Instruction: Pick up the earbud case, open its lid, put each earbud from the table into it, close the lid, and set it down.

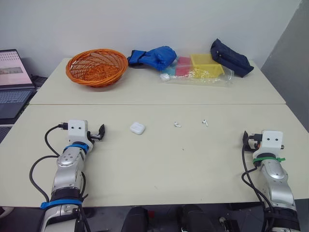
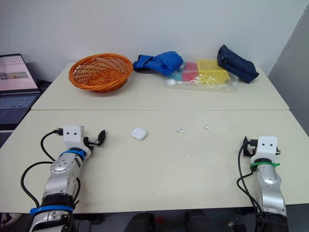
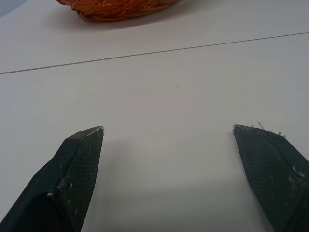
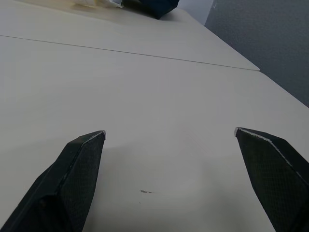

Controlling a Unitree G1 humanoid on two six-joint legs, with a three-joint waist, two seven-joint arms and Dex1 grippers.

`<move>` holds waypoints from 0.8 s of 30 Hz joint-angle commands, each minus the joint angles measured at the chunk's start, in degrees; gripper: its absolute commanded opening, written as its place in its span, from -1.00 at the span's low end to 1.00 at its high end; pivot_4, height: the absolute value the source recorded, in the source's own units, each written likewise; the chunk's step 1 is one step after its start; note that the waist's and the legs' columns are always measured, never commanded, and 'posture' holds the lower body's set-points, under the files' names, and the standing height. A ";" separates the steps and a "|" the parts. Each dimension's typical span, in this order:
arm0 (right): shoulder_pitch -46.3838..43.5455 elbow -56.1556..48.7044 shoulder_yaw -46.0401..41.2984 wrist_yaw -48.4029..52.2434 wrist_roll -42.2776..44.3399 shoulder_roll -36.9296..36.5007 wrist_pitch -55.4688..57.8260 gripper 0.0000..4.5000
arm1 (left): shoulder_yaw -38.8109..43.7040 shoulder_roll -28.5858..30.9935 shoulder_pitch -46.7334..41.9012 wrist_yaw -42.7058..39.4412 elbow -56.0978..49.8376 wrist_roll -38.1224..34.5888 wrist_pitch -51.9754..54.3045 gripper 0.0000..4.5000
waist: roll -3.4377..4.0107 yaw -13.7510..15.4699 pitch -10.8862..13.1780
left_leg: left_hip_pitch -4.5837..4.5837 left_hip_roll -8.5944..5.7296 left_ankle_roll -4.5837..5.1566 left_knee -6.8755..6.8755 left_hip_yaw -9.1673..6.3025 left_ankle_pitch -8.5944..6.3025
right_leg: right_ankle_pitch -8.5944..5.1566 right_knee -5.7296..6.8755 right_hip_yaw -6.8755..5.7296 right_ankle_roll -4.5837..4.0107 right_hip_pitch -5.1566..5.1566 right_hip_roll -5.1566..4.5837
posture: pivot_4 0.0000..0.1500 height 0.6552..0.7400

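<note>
White earbud case (image 1: 137, 128), lid shut, on the bench (image 1: 159, 169); likely light, hard, slippery: grip its flat sides. Left tool (image 3: 166, 130) and right tool (image 4: 169, 131) gape, empty.

The earbud case (image 1: 137, 128) lies by itself on the table (image 1: 159, 164), with bare tabletop all round it. Bare surface runs from the case to the left gripper (image 1: 100, 132), whose fingers are spread wide. To the case's right, the near earbud (image 1: 177, 124) and the far earbud (image 1: 205, 123) lie apart in a row, on the way to the right gripper (image 1: 246, 141), also spread. Well behind the case, the basket (image 1: 96, 66), blue cloth (image 1: 153, 56), plastic bag (image 1: 200, 70) and navy pouch (image 1: 231, 58) line the far edge.
</note>
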 commanded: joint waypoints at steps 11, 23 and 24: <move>-1.76 -1.36 -1.45 0.63 0.35 -2.47 0.10 1.00 | -0.02 0.54 0.97 -1.58 -2.96 -0.56 0.61 0.99 | 0.00 -0.03 0.00 | -0.04 0.00 0.00 -0.01 0.00 0.00 | 0.00 -0.03 -0.03 0.01 -0.02 -0.01 | 1.00 1.00; -2.86 -3.23 -1.19 5.86 2.46 -5.38 1.24 1.00 | -0.45 3.50 4.03 -13.94 -13.94 -6.76 5.93 0.99 | -0.04 -0.20 0.03 | -0.08 0.03 0.00 -0.01 0.00 0.00 | -0.01 -0.06 -0.03 0.01 -0.04 0.04 | 1.00 1.00; -3.26 -4.27 -0.48 9.42 4.22 -6.33 1.99 1.00 | -1.07 5.08 5.20 -17.72 -16.95 -8.30 7.14 0.99 | -0.04 -0.22 0.03 | -0.08 0.03 0.00 -0.02 0.00 0.00 | -0.01 -0.06 -0.02 0.01 -0.05 0.04 | 1.00 1.00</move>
